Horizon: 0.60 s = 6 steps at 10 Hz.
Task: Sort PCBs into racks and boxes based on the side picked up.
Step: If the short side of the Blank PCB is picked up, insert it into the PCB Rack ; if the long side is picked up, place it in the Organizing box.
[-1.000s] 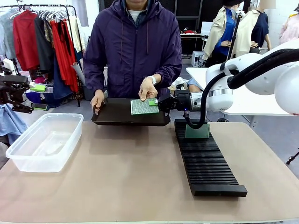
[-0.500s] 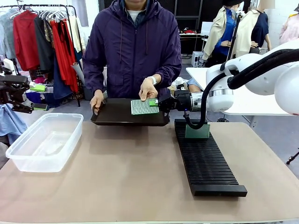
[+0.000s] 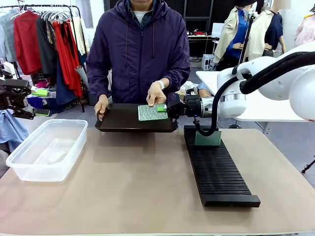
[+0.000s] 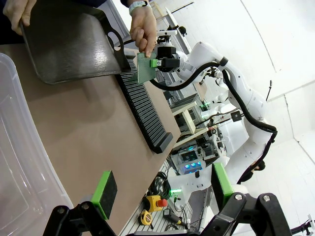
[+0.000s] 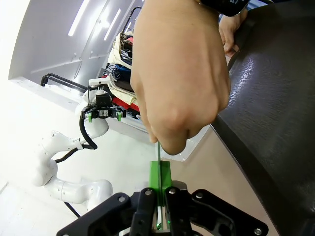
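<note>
- The right gripper (image 3: 164, 108) is clamped on one edge of a PCB (image 3: 149, 112), lighter face up
- The person's hand (image 3: 156, 93) pinches the same board above the dark tray (image 3: 123, 123)
- Step in hand, as I judge it: the handover
- Next, the hand must let go, then the board goes to the rack (image 3: 219, 169) or the clear box (image 3: 47, 147), by side
- The left gripper (image 4: 162, 189) hangs wide open near the box

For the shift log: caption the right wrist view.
Right gripper shut on a PCB the person's hand also pinches, by the dark tray.
</note>
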Each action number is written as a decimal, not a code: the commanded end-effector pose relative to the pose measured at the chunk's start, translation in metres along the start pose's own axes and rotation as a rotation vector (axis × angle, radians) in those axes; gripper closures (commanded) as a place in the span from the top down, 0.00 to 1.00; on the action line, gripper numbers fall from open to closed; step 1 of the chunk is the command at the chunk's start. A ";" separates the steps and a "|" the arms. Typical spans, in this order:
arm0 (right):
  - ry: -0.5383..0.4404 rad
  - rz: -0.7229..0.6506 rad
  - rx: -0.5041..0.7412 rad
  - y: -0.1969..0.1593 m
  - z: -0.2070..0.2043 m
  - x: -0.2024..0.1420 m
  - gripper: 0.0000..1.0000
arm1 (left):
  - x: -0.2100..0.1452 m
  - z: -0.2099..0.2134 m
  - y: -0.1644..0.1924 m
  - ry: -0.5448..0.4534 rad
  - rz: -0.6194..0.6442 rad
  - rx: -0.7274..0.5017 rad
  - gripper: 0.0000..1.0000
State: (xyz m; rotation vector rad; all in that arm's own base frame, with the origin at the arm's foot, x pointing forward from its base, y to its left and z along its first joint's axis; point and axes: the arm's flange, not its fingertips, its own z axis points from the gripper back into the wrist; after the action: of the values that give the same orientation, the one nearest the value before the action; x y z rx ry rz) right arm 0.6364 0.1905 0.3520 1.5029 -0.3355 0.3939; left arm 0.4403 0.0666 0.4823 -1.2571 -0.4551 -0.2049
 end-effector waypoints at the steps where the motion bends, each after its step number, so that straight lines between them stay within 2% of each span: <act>1: -0.001 0.002 0.000 0.001 -0.002 0.000 0.00 | 0.000 0.001 -0.001 -0.001 0.007 -0.001 1.00; 6: -0.001 0.002 0.000 0.001 -0.002 0.000 0.00 | 0.000 0.001 -0.001 -0.001 0.007 -0.001 1.00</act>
State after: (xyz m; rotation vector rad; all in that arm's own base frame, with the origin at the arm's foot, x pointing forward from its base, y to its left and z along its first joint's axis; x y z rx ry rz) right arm 0.6363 0.1906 0.3520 1.5027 -0.3352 0.3942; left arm 0.4403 0.0666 0.4823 -1.2571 -0.4551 -0.2049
